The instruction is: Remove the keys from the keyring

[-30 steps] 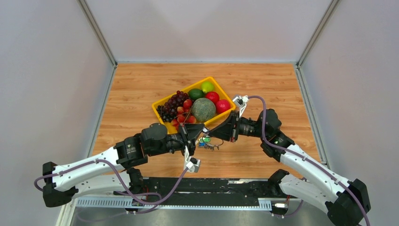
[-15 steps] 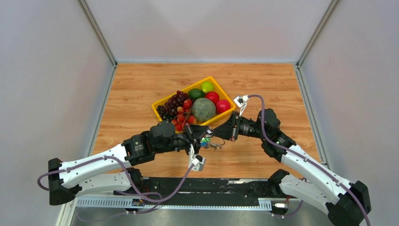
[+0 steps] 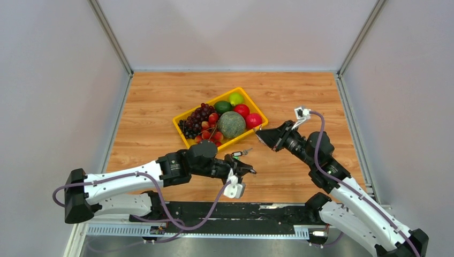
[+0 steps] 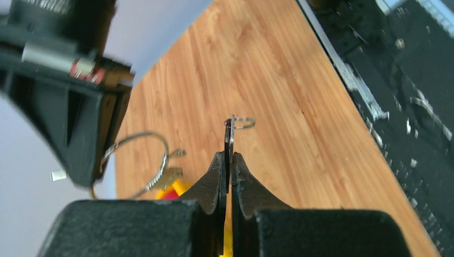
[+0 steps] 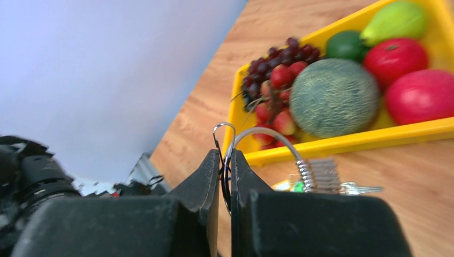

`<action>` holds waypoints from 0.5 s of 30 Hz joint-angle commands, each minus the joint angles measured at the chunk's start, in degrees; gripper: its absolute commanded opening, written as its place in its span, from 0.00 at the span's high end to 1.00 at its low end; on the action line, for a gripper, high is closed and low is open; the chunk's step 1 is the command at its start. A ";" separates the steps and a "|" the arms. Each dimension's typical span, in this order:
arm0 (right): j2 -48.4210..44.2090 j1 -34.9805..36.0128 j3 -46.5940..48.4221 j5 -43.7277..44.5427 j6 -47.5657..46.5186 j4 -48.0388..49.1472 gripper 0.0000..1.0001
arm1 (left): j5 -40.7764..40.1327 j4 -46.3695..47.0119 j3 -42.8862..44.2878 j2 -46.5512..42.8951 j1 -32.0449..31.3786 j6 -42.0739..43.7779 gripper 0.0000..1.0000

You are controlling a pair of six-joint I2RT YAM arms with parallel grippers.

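Observation:
My right gripper (image 5: 225,155) is shut on the thin wire keyring (image 5: 262,130). Several keys (image 5: 318,174) hang bunched on the ring in front of the yellow tray. From above, this gripper (image 3: 258,135) is held over the table right of the tray, with the keys (image 3: 239,154) below and left of it. My left gripper (image 4: 229,158) is shut on one flat key (image 4: 229,139), seen edge-on, with a small ring (image 4: 243,122) at its top. That key is apart from the keyring (image 4: 140,134). From above, the left gripper (image 3: 249,170) is near the front edge.
The yellow tray (image 3: 187,113) holds grapes (image 3: 201,113), a melon (image 3: 231,124), apples and limes at mid table. The black base rail (image 3: 241,211) runs along the near edge. Grey walls stand at the left, right and back.
The two grippers were together at the keyring and have drawn apart. The right moved right and back with the ring. The left moved right and nearer with one key.

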 commanded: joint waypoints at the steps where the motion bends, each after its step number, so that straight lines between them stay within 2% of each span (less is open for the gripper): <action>1: -4.65 -0.05 0.66 14.80 -9.94 -8.78 1.00 | -15.61 13.56 4.05 2.73 0.14 -33.97 1.00; 2: -5.68 -0.04 0.71 17.99 -11.60 -10.80 1.00 | -19.21 14.10 4.33 3.65 0.30 -38.45 1.00; 3: -6.77 -0.04 0.81 20.46 -13.08 -12.44 1.00 | -25.42 13.85 5.09 6.19 0.90 -46.44 1.00; 4: -7.80 -0.04 0.85 22.75 -14.38 -13.94 1.00 | -27.36 13.19 5.56 7.53 1.47 -53.79 1.00; 6: -9.45 -0.04 1.38 26.02 -16.49 -15.96 1.00 | -29.64 10.48 6.97 12.33 3.49 -61.95 1.00; 10: -11.06 -0.04 3.48 29.04 -19.14 -19.06 1.00 | -32.53 6.75 8.73 20.15 7.34 -71.79 0.98; 15: -11.63 -0.04 4.64 29.61 -19.77 -20.69 1.00 | -33.39 6.20 10.34 26.85 11.58 -75.33 0.97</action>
